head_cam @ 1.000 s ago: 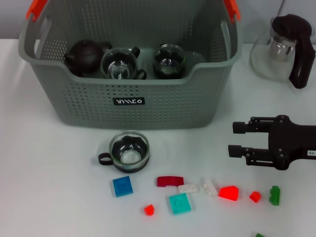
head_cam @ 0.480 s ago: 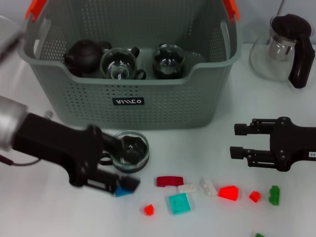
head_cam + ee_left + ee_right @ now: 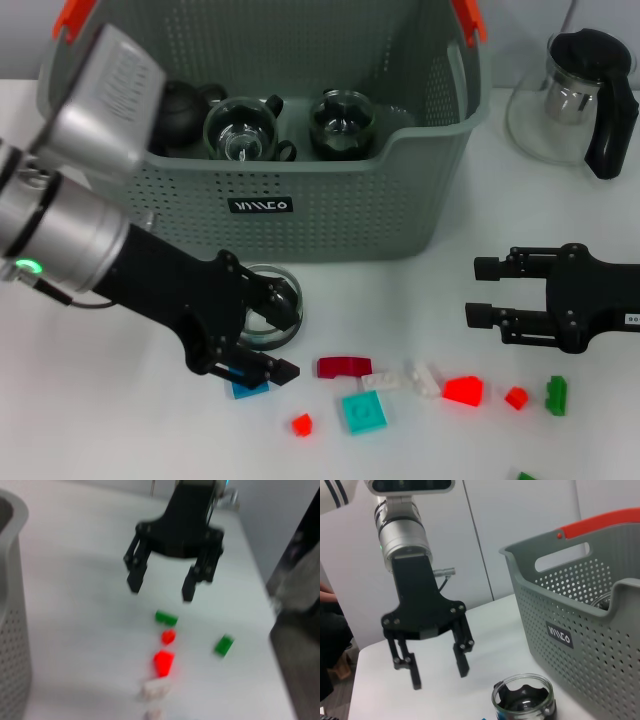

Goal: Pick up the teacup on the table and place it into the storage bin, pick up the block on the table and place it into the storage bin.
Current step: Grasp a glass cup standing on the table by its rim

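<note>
Left gripper hangs open over the teacup.

Its fingers are spread, one near the cup, one over the blue block. The glass teacup sits on the white table, just before the grey storage bin. The right gripper, fingers apart, hovers idle above the scattered blocks, near the red block.

A second ago my left arm was out of the head view entirely; now it reaches in across the worktop from the left. My left gripper has come further in over the last half second, its open fingers now hanging above the teacup and covering most of the blue block.
</note>
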Controlling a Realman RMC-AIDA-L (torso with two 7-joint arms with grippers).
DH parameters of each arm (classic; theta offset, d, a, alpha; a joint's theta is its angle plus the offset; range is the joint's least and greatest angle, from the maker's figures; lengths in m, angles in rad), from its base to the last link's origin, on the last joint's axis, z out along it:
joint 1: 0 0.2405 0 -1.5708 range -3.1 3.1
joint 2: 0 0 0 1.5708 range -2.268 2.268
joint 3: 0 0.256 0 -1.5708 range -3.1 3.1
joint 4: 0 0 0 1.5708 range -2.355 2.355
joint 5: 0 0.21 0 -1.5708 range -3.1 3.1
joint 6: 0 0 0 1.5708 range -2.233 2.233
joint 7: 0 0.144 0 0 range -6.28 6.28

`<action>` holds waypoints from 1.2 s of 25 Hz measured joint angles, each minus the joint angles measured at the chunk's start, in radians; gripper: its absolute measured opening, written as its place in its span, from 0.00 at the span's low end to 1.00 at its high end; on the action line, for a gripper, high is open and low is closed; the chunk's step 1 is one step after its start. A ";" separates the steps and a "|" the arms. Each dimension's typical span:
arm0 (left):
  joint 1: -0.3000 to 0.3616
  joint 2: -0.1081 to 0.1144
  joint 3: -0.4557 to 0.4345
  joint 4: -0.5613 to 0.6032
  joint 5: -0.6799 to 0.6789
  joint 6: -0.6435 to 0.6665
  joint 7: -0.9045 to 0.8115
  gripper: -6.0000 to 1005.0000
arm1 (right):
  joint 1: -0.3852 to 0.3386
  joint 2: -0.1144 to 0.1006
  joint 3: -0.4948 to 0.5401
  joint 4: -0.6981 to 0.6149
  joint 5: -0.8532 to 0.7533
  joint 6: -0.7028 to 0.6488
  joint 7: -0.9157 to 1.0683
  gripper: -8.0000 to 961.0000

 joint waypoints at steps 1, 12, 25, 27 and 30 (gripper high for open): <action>0.001 -0.007 0.019 0.020 0.025 -0.021 -0.001 0.57 | 0.000 0.000 0.002 0.000 -0.002 0.001 0.000 0.68; 0.012 -0.026 0.308 0.039 0.186 -0.290 -0.091 0.56 | 0.006 0.005 0.004 0.000 -0.004 0.001 0.001 0.68; 0.011 -0.028 0.477 0.028 0.313 -0.403 -0.190 0.55 | 0.010 0.005 0.005 0.000 0.000 0.001 0.001 0.68; 0.011 -0.029 0.496 0.019 0.324 -0.420 -0.199 0.55 | 0.010 0.005 0.005 0.000 0.001 0.001 0.001 0.68; 0.008 -0.030 0.532 -0.001 0.341 -0.451 -0.216 0.54 | 0.010 0.005 0.005 0.000 0.002 0.001 0.001 0.68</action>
